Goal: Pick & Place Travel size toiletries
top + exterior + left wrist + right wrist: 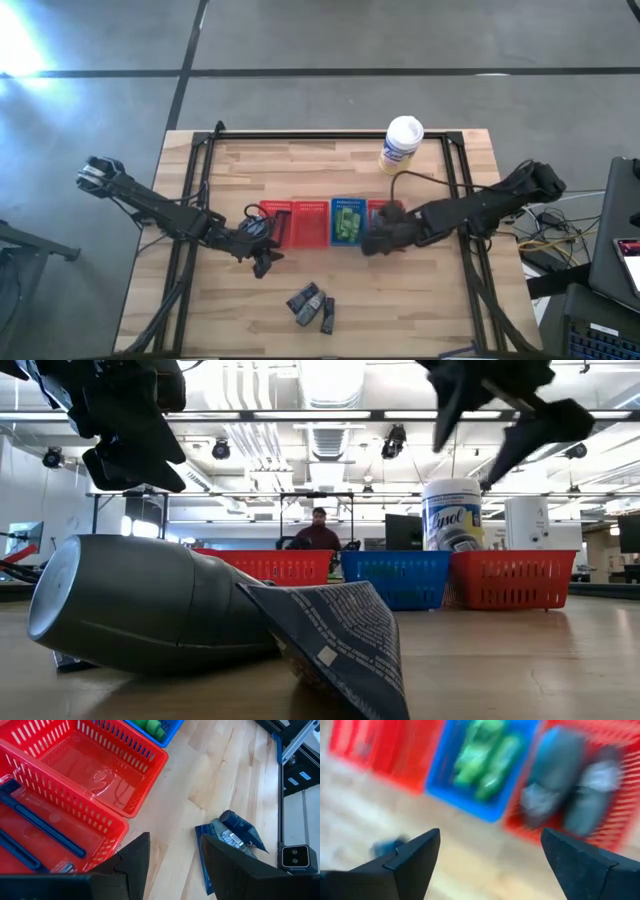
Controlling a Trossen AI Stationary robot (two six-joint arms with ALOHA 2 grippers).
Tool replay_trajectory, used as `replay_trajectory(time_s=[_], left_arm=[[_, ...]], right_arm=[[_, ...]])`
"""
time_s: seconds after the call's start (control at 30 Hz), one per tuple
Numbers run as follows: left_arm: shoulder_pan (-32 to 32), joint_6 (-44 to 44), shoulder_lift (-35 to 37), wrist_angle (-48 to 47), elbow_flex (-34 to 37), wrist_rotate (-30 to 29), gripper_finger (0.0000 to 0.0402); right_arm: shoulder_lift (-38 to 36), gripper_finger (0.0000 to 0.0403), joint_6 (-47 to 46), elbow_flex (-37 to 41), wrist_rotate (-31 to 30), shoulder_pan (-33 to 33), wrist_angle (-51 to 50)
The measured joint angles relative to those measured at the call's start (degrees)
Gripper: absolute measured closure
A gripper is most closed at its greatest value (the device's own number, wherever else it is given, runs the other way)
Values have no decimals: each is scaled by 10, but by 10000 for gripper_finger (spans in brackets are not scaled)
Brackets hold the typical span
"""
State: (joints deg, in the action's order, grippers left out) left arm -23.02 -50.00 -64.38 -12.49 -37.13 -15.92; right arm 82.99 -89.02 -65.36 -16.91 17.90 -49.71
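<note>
A small cluster of dark grey tubes lies flat on the wood near the table's near edge, also large in the low view and in the left wrist view. Green bottles lie in the blue basket. More grey tubes lie in the rightmost red basket. Thin black sticks lie in the leftmost red basket. My left gripper hovers open by that basket's near side, left of the loose tubes. My right gripper is open at the near side of the blue and rightmost red baskets.
Four mesh baskets stand in a row across the table's middle: two red, one blue, one red. A white tub with a yellow label stands at the far right. A black frame rail runs along the far edge. A person is in the room behind.
</note>
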Motion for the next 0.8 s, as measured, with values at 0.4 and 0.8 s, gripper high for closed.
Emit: replay_trajectory(time_s=[0.4, 0.8], left_arm=[[0, -39, 0, -5, 0, 0, 220], [-8, -56, 0, -16, 5, 30, 220]], right_arm=[[195, 98, 113, -125, 130, 33, 82], [323, 108, 37, -253, 149, 80, 73]])
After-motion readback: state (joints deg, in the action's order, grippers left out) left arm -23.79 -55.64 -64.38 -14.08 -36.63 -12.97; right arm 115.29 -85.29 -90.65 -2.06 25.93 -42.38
